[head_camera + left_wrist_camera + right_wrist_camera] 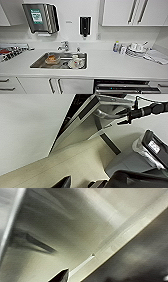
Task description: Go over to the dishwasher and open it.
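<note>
Down at the near right edge of the head view, under the white countertop (pixel 107 65), we've got the dishwasher (pixel 125 87), a built-in appliance with a dark racked interior. Its dark inside with pale rack lines is on show, so it looks like the door is just ajar. The left wrist view shows a grey steel panel tilted away from the cabinet, probably that same door, though we wouldn't swear to it. We're parked right at the counter, facing the stainless steel sink (pixel 37 63) with dishes in it. So the driving part looks done and the opening only just begun. As for our pincers, honestly we can't tell how wide either one is or whether they've got hold of anything.
</note>
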You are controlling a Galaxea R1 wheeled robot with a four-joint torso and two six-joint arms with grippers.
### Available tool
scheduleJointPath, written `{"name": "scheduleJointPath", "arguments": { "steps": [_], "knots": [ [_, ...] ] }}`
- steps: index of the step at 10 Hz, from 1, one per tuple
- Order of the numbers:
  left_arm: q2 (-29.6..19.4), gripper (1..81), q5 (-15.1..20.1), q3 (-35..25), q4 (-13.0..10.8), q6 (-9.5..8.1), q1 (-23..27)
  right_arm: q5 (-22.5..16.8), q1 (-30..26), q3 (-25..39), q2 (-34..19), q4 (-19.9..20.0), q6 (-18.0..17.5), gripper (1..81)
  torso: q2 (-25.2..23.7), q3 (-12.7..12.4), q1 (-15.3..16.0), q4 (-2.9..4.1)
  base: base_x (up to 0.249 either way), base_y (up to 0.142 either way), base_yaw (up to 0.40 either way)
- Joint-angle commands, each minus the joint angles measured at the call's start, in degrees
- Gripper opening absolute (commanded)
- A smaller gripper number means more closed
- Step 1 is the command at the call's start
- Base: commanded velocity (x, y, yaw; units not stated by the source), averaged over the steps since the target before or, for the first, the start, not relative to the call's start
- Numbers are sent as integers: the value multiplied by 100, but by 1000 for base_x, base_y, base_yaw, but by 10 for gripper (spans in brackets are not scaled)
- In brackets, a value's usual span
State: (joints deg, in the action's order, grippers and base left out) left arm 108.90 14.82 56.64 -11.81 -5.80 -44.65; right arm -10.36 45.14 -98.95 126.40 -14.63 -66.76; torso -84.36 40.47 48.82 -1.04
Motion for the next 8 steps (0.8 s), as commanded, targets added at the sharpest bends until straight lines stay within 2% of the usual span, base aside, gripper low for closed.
{"name": "scheduleJointPath", "arguments": {
  "steps": [1,6,8],
  "knots": [
    [-192,811,91,-188,-14,44,541,-1223,-158,9,-25,-225,242,811,0,0,0,0,-82,0,0],
    [-175,811,91,-170,-14,44,541,-1065,245,-210,326,-216,233,811,-4,-7,-7,-2,-14,0,0],
    [-166,811,100,-170,-14,44,541,-792,439,-343,388,-207,242,811,-4,-9,-9,-6,0,0,0]
  ]
}}
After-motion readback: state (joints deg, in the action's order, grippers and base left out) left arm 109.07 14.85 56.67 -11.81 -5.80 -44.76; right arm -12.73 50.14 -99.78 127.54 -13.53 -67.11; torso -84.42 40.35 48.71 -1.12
